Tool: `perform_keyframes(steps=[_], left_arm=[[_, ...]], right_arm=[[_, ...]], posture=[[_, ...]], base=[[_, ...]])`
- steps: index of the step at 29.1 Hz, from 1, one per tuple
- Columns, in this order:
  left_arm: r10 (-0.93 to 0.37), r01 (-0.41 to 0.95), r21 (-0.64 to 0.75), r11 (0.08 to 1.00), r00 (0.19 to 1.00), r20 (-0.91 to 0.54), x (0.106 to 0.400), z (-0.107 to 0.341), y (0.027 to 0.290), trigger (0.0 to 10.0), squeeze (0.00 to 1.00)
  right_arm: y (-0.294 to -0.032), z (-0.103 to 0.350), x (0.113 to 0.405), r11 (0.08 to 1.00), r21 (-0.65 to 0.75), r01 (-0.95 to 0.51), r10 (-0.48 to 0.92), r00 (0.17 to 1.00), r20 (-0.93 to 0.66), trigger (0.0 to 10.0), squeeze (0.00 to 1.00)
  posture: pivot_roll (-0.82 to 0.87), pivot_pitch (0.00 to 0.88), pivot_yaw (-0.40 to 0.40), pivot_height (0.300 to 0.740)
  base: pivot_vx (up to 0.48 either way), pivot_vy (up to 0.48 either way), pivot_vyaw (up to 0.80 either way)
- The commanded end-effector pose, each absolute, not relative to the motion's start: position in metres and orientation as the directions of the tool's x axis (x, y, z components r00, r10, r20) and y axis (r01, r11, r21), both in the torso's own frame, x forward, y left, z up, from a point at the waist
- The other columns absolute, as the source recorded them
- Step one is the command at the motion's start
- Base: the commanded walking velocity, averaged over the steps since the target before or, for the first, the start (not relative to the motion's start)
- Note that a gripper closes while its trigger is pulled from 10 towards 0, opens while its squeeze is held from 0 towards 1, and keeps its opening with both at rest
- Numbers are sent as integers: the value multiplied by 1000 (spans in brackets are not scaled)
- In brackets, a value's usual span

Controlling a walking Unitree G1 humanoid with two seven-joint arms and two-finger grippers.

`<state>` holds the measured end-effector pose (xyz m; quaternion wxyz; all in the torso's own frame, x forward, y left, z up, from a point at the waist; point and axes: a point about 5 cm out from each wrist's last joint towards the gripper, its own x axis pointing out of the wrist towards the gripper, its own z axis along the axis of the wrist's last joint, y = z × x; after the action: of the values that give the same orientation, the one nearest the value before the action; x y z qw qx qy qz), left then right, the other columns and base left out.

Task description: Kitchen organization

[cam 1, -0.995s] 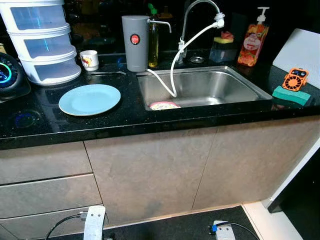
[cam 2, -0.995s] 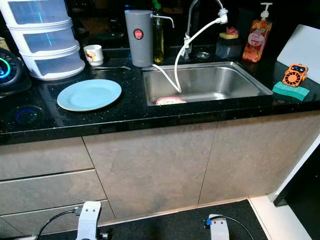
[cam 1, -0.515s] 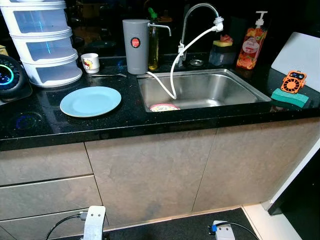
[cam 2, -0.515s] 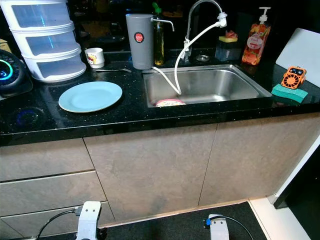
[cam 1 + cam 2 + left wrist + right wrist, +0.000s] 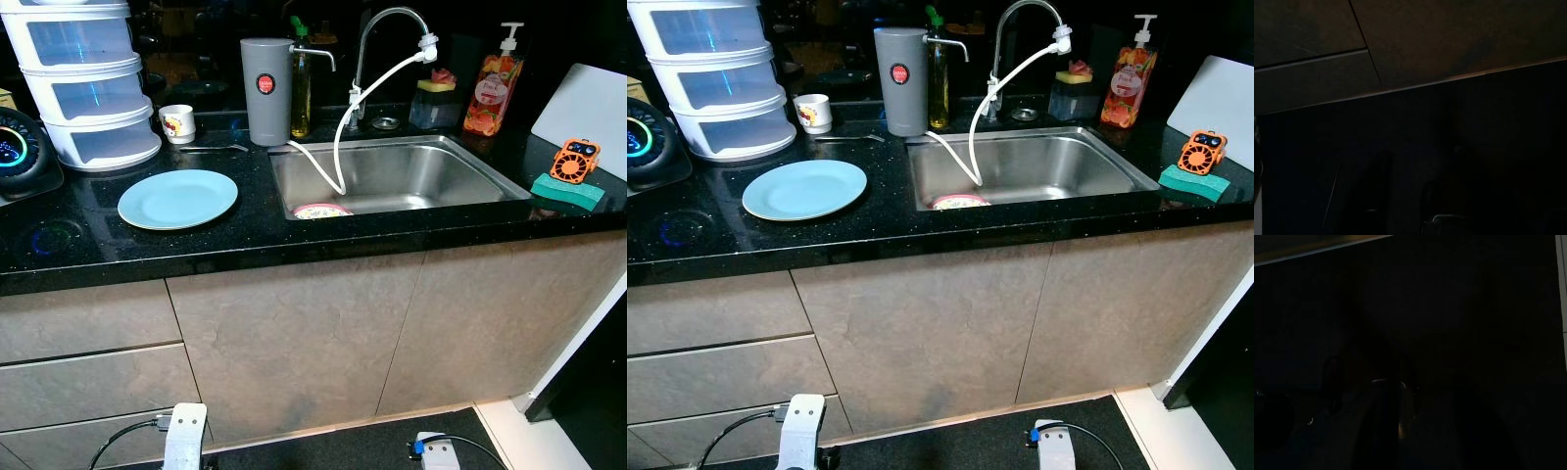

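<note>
A light blue plate (image 5: 177, 199) lies on the black countertop (image 5: 245, 240), left of the steel sink (image 5: 421, 171). A pink-rimmed dish (image 5: 322, 211) rests at the sink's near left corner, under a white hose (image 5: 340, 147) that runs from the faucet (image 5: 377, 34). A small printed cup (image 5: 176, 122) and a spoon (image 5: 211, 148) sit behind the plate. Both arms hang idle low before the cabinet doors: the left arm (image 5: 184, 441) and the right arm (image 5: 438, 452). Both wrist views are very dark and face the cabinet base and floor.
A stack of white drawers (image 5: 83, 88) and a round lit appliance (image 5: 20, 157) stand at the far left. A grey canister (image 5: 265, 90), an oil bottle (image 5: 301, 83) and a soap dispenser (image 5: 487, 93) line the back. An orange gadget (image 5: 574, 160) sits on a green sponge (image 5: 568, 190).
The head camera has shifted slightly, so the whole picture sits a little lower than a second ago. Nothing on the counter or in the sink has moved.
</note>
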<state>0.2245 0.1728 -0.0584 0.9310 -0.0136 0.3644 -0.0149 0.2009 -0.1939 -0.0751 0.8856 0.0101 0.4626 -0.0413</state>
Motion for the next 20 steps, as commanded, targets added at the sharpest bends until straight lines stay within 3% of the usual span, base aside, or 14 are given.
perform_keyframes(steps=[1,9,10,11,12,14,15,20], left_arm=[[-38,22,-32,999,721,-692,220,-61,174,10000,1000],[-42,19,-41,999,721,-692,220,-61,174,10000,1000],[-43,19,-42,999,721,-691,220,-61,174,2706,1000],[-43,19,-42,999,721,-691,220,-61,174,2706,1000],[-43,18,-43,999,722,-691,220,-61,174,0,761],[-43,17,-45,999,722,-690,220,-61,174,0,761],[-43,15,-46,999,722,-691,220,-61,174,0,0],[-41,13,-45,999,722,-691,221,-61,174,0,0]], right_arm=[[-194,-76,199,996,-20,82,-63,565,-823,10000,1000],[-192,-75,201,996,-8,85,-55,567,-822,10000,1000],[-191,-75,202,996,12,92,-43,570,-820,8627,1000],[-191,-75,202,996,12,92,-43,570,-820,8627,1000],[-191,-75,202,995,15,96,-42,572,-819,1647,231],[-191,-75,202,995,13,97,-45,572,-819,1647,231],[-192,-75,202,995,9,100,-50,572,-819,0,0],[-193,-75,201,995,5,105,-56,571,-819,0,0]], posture=[[-37,37,-14,740],[-36,39,-15,740],[-38,42,-12,740],[-38,42,-12,740],[-38,42,-11,740],[-38,42,-11,740],[-38,45,-11,740],[-38,50,-10,740]], base=[[0,0,0],[0,0,0],[0,0,0],[0,0,0],[0,0,0],[0,0,0],[0,0,0],[0,0,0]])
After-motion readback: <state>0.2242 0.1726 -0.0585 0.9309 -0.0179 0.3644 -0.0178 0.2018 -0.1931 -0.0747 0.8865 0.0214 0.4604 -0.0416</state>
